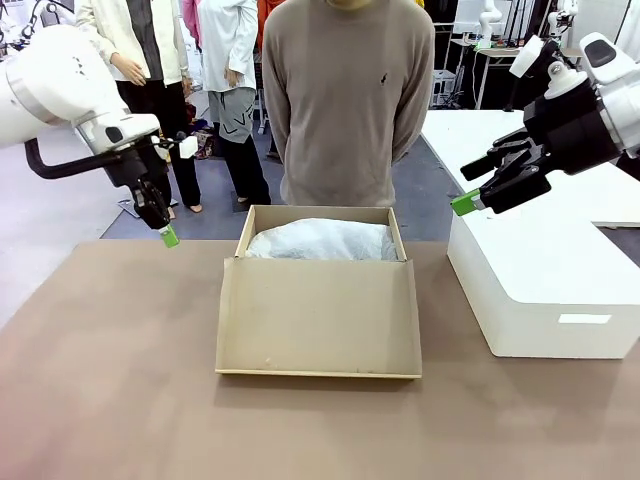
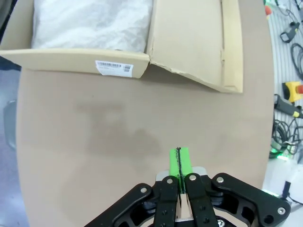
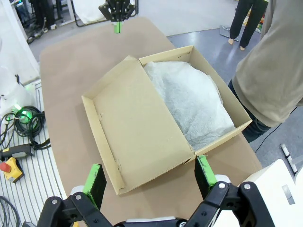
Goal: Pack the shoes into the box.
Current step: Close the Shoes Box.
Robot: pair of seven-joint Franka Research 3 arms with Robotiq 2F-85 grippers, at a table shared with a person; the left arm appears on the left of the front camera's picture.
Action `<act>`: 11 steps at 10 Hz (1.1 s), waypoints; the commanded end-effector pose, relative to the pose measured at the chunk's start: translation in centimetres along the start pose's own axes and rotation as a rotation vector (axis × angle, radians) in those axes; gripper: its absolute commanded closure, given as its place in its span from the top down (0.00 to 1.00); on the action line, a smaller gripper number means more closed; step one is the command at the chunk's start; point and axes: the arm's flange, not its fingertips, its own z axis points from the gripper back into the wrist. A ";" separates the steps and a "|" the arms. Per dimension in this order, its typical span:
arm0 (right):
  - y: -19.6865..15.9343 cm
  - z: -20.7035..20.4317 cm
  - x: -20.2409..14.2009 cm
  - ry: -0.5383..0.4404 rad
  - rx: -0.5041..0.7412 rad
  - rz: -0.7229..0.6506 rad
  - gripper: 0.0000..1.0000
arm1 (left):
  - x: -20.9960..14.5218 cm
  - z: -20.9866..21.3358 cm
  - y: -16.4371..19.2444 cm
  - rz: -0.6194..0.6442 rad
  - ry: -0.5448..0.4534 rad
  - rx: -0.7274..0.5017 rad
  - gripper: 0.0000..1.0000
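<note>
One box, uncovered; left jaws closed, right jaws spread

Robotics lab. Red emergency-stop button and tangled cables on a slatted surface beside a brown table. Several mannequins standing farther back.

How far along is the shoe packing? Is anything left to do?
Not done yet: white tissue paper bulges inside the box; whether shoes lie under it cannot be told. In hand: nothing. The left gripper is shut and empty above the table, the right gripper open near the white box. Left: the lid lies flat open and needs closing.
</note>
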 end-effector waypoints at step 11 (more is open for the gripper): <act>-0.4 -0.2 0.0 -0.024 0.015 0.019 1.00 | -0.7 -3.8 1.5 0.025 -0.072 -0.056 0.00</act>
